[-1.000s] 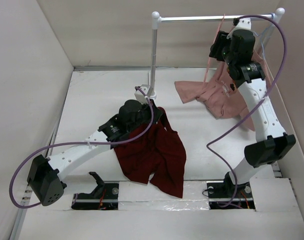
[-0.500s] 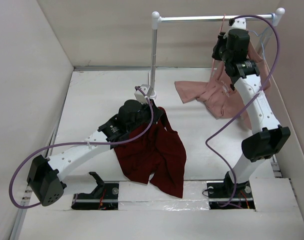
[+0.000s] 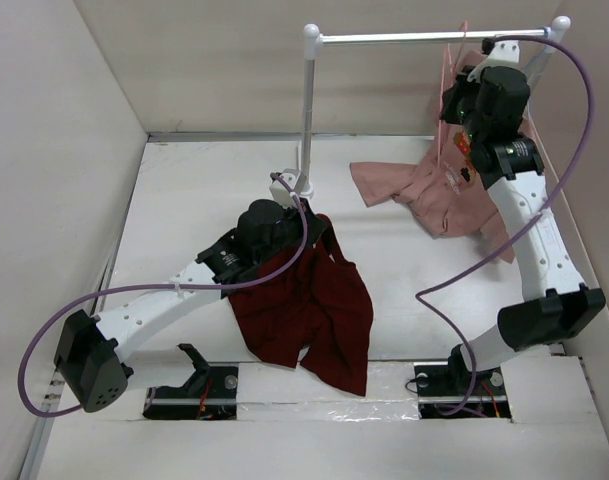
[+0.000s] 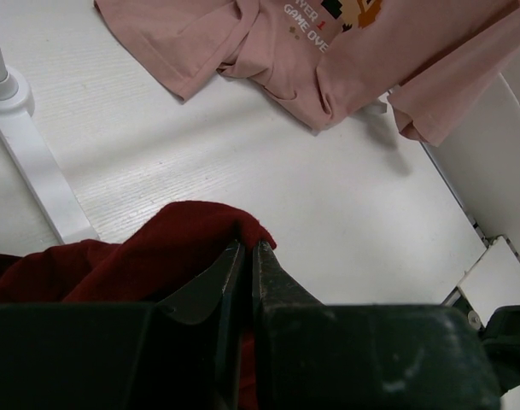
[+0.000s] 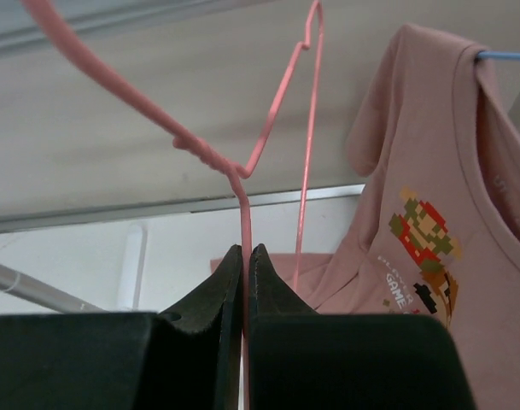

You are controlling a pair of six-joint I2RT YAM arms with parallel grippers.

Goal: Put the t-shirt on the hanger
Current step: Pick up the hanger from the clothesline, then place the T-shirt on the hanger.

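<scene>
The left arm stretches low over the table [image 3: 204, 190], left hand [image 4: 249, 248] pinching a fold of the t-shirt [image 3: 304, 310] lying there; the right arm reaches up, right hand [image 5: 245, 252] pinching the hanger [image 5: 244, 209] near the rail [image 3: 414, 38].

t-shirt [image 3: 314, 310] centre-left, hanger [image 5: 244, 205] far right — by rail [image 3: 404, 38]
</scene>
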